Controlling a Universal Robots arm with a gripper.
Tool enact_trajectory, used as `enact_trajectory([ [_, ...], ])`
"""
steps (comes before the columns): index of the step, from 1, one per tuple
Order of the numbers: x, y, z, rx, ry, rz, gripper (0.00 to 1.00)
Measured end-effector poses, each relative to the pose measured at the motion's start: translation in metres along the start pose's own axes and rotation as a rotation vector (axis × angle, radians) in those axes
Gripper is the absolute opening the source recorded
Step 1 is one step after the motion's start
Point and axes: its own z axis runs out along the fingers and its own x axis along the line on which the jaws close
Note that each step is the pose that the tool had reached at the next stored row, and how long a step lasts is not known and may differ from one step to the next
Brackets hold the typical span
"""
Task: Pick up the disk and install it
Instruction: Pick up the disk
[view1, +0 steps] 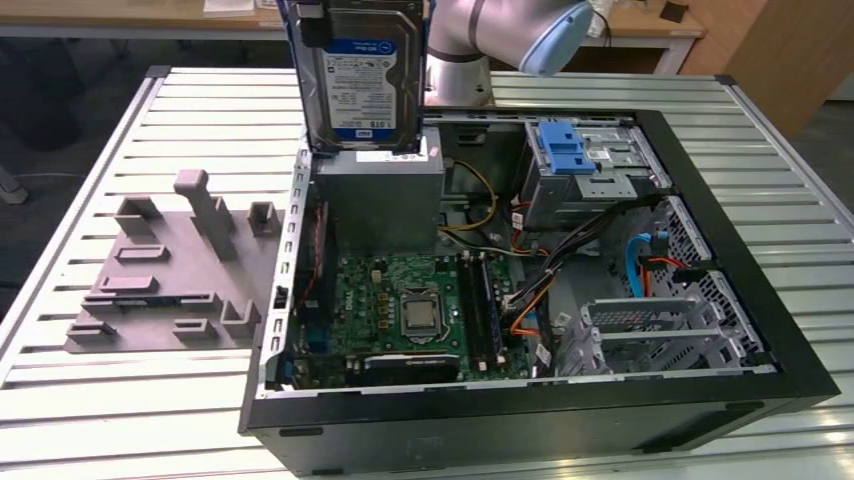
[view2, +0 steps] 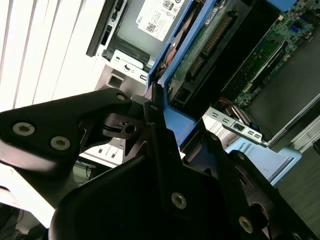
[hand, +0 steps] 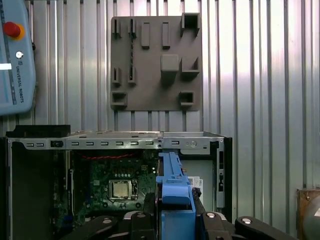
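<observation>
Watching remotely, I see my end effector (hand: 175, 206) pinching the flat silver hard drive with blue plastic rails (view1: 360, 75), upright above the open black computer case (view1: 534, 420) on the table (view1: 107, 400).

Slatted white metal table (view1: 174, 130) (evenly ribbed); behind it, a pale wooden desk (view1: 134, 22) and a wooden panel (view1: 787, 50).

Disk (view1: 360, 95): bare silver metal, glossy label (view1: 366, 60) (rails (hand: 173, 185) are smooth blue plastic). Table (view1: 107, 410): ribbed, satin-bright metal. Fixture (view1: 147, 290): matt grey plastic. Case (view1: 534, 422): matt black frame, unpainted metal inside.
</observation>
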Motion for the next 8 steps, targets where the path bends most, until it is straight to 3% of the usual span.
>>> enact_trajectory([
  [4, 0.0010, -0.0002, 0.0000, -0.0001, 0.0002, 0.000, 0.36],
  [8, 0.0070, -0.0003, 0.0001, 0.0001, 0.0014, 0.000, 0.36],
])
